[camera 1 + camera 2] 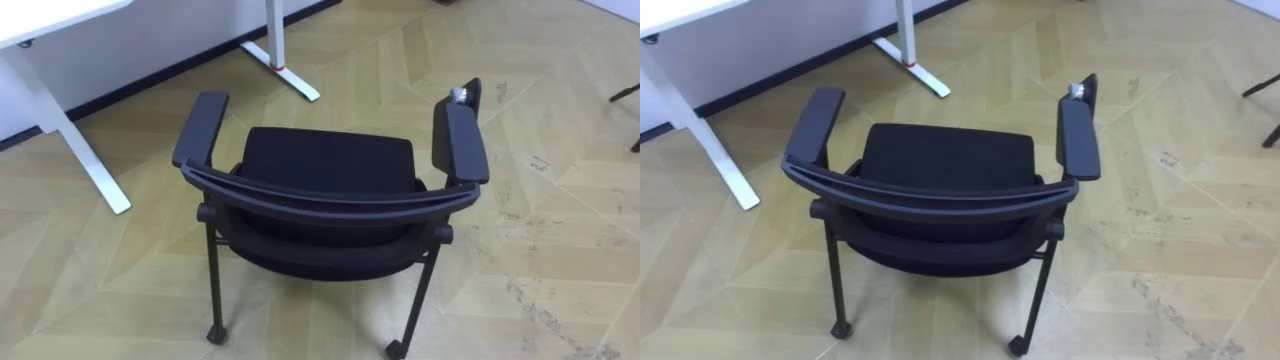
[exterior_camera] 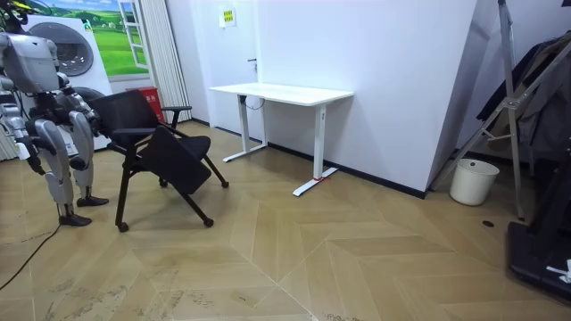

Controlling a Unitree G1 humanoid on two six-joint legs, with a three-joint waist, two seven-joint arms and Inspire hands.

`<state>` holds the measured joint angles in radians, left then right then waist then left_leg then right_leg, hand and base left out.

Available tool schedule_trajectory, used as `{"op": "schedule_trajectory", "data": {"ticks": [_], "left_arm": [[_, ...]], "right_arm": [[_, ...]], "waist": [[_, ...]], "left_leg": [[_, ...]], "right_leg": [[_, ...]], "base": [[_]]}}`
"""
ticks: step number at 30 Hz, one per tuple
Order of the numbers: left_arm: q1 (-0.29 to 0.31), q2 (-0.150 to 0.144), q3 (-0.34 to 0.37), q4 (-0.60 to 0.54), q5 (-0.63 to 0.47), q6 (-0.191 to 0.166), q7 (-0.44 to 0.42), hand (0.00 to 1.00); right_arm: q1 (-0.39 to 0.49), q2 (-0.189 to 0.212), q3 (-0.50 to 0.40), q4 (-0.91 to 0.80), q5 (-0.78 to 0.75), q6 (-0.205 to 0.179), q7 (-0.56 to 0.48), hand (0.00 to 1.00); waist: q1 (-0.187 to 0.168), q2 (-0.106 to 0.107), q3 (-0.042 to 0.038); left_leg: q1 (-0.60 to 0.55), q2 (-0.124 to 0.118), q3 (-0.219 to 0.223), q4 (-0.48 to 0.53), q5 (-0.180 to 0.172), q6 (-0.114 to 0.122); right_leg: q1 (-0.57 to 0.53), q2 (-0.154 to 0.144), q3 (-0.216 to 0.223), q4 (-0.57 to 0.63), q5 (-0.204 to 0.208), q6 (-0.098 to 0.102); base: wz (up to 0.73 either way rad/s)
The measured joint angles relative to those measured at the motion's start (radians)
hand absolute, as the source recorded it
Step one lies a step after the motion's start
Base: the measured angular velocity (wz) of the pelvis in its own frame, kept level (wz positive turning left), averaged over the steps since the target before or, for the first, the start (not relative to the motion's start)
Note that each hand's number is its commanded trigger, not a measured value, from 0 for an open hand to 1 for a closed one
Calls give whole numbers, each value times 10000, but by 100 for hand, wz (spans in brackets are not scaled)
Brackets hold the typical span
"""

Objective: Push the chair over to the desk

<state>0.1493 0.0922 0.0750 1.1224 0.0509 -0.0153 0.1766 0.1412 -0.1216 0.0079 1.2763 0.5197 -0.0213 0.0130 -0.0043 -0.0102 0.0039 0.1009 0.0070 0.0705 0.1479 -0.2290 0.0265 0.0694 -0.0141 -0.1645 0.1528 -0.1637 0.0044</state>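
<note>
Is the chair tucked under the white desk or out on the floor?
Out. The chair stands upright on its legs, with bare floor between its seat and the white desk.

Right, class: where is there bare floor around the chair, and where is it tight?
Bare floor lies right of the chair, and ahead of it up to the desk foot. The room view shows a wide bare stretch between desk and bucket. Tight: between the left armrest and the near desk leg.
</note>
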Motion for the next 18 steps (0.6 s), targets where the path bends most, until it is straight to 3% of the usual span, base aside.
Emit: {"op": "schedule_trajectory", "data": {"ticks": [7,10,18], "left_arm": [[235,-2,7,14,54,-68,399,0],[370,8,6,9,313,-57,511,0],[459,14,13,13,309,103,587,0]], "right_arm": [[-11,4,-31,59,-49,-27,-111,0],[-9,7,-128,110,-44,4,-198,0],[7,9,-323,192,-7,176,-231,0]], "waist": [[-66,80,-16],[-247,97,5],[-276,92,18]], "left_leg": [[170,66,253,-49,-29,-46],[230,57,222,-49,-29,-46],[318,66,223,-133,-31,-47]], "right_leg": [[45,80,259,5,20,-27],[121,74,228,-27,20,-26],[165,91,239,-23,18,-24]], "base": [[-10],[1],[0]]}}
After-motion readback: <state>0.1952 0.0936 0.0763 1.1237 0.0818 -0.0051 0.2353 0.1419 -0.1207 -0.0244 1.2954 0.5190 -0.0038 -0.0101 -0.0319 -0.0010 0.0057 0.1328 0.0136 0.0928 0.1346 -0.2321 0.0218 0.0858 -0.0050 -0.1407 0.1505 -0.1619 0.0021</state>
